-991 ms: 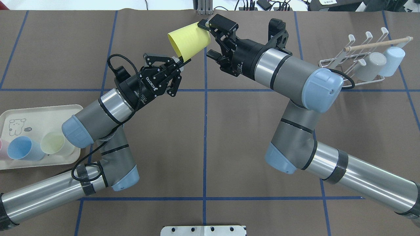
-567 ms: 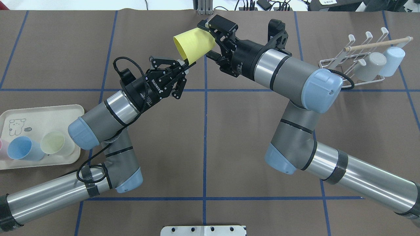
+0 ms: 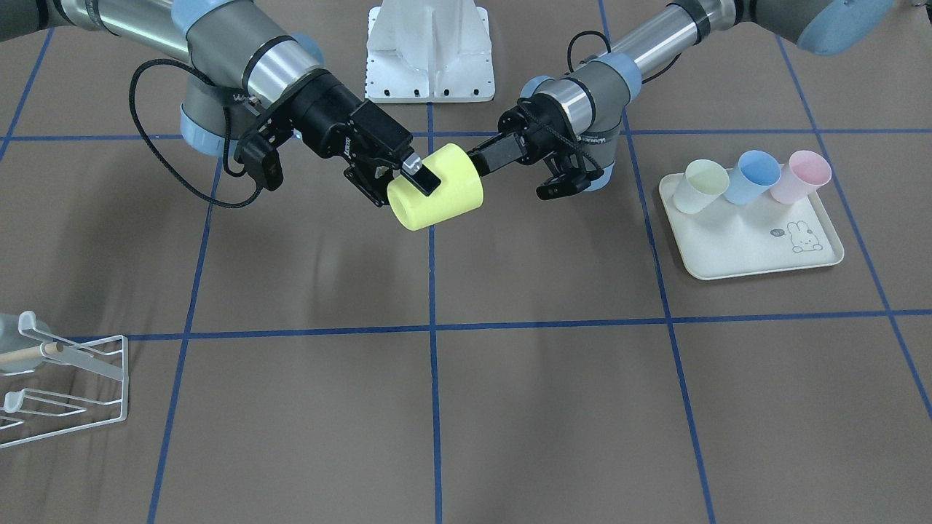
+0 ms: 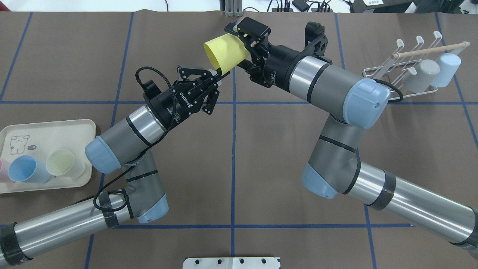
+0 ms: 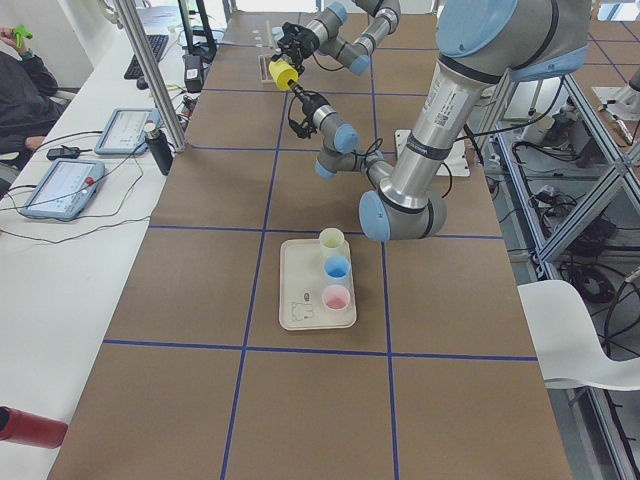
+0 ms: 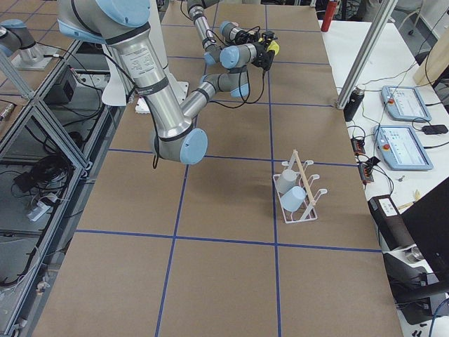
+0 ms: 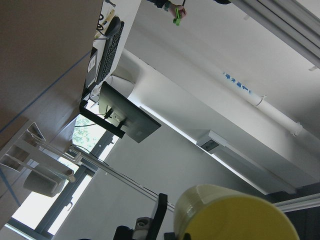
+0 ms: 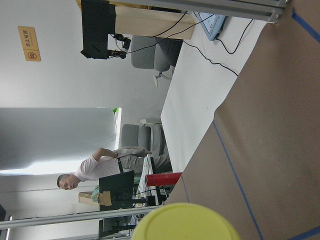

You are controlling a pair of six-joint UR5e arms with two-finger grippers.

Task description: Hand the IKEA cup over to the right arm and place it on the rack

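left hand (image 4: 214, 74) (image 4: 244, 46) — clamped on cup (image 4: 226, 52)

Both arms are showing silver tubes, grey joint housings and light-blue end caps, with black bands ringing the segments. The left arm (image 4: 123, 138) is carrying a looping black cable and a slim black end effector (image 4: 216, 76) with white ROBOTIQ lettering. The right arm (image 4: 336, 93) is wearing a bulkier black end effector (image 4: 244, 46).

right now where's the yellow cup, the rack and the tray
yellow cup (image 3: 437, 191), front-facing view, on its side wall
rack (image 4: 401, 69), overhead view, on its white wire frame
tray (image 3: 735, 247), front-facing view, on its bare floor
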